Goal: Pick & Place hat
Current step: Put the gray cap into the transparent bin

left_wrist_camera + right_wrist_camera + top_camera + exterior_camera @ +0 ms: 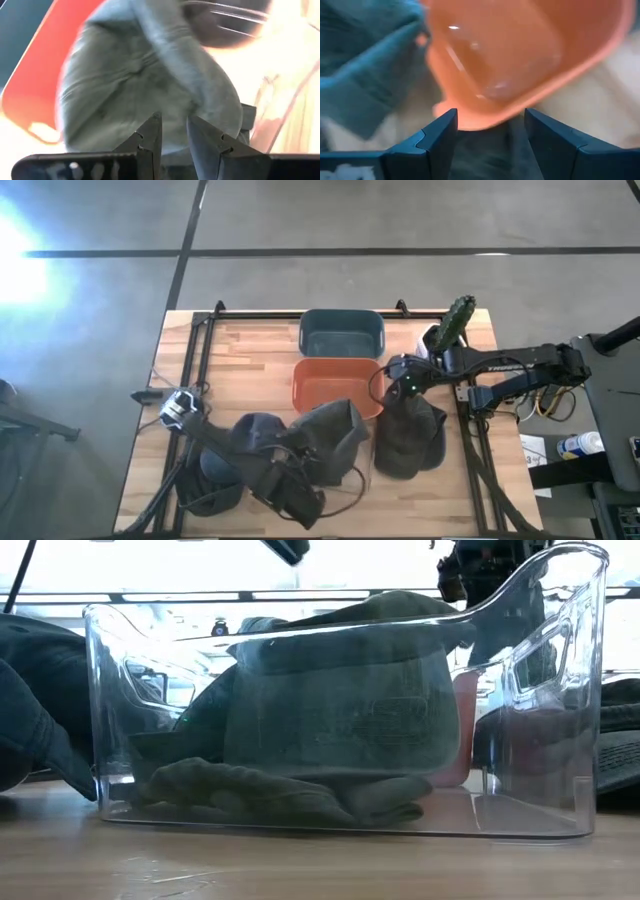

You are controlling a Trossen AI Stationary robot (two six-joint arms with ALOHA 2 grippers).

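Landmark: orange bin (335,383), mid-counter. Notes run left to right from the high view.

Wooden counter (250,355), bare planks left of the orange bin.

Left gripper (174,131): lost among dark cloth and cables in the high view, arm coming in from the counter's left edge. Its wrist view shows the fingers (150,140) set a narrow gap apart, a grey hat (150,85) just beyond the tips and the orange bin behind it; whether they pinch any cloth I cannot tell.

Hats: three counted in the high view. One dark hat (255,435) near the orange bin's near-left corner, partly under the arm. The grey hat (330,440) is at the left gripper, by the bin's near edge, overlapping its rim. A third hat (410,442) sits near the bin's right corner, under the right arm.

Bins: two opaque, orange and a teal bin (342,332) touching its far side. The low view adds a clear bin (340,700) with grey cloth behind its wall; its place is unclear.

Right gripper (490,125): over the third hat, beside the bin's right edge, fingers (437,132) part open, nothing between them.
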